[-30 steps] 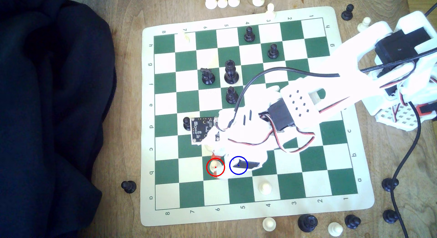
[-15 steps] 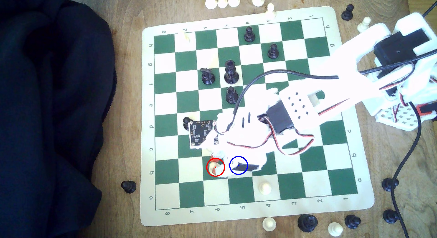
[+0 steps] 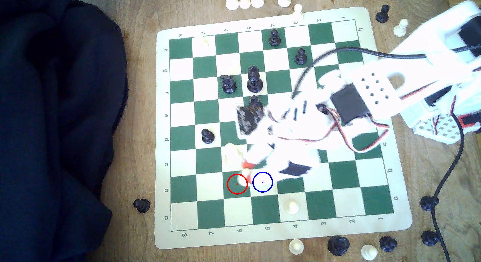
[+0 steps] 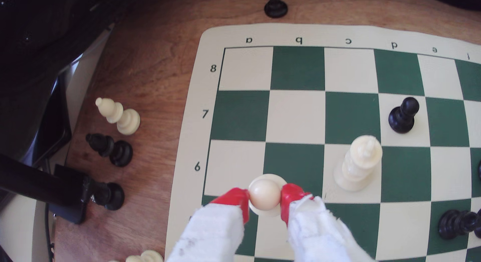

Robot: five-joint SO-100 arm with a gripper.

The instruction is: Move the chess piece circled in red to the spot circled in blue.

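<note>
The cream-white pawn (image 4: pixel 264 193) sits pinched by its ball head between my red-tipped fingers (image 4: pixel 235 198). My gripper (image 4: pixel 264 197) is shut on it. In the exterior view the pawn (image 3: pixel 243 176) is a blurred pale shape between the two rings, at the red ring's right edge, with my gripper (image 3: pixel 246 171) over it. The green square inside the red ring (image 3: pixel 235 185) is mostly bare. The blue-ringed cream square (image 3: pixel 262 182) lies uncovered just to the exterior view's right of the pawn.
A taller cream-white piece (image 3: pixel 231 152) stands one square beyond the red ring, close to my fingers. A black pawn (image 3: pixel 207 136) and several black pieces (image 3: pixel 253 79) stand further up the board (image 3: pixel 286 233). A white pawn (image 3: pixel 292 206) sits near the board's front. Loose pieces ring the mat. Dark cloth (image 3: pixel 52 121) covers the left.
My arm has risen and pulled back towards the exterior view's upper right. The pawn has left the red ring's centre in my grip. The blue-ringed square, earlier under my jaw, is now uncovered.
</note>
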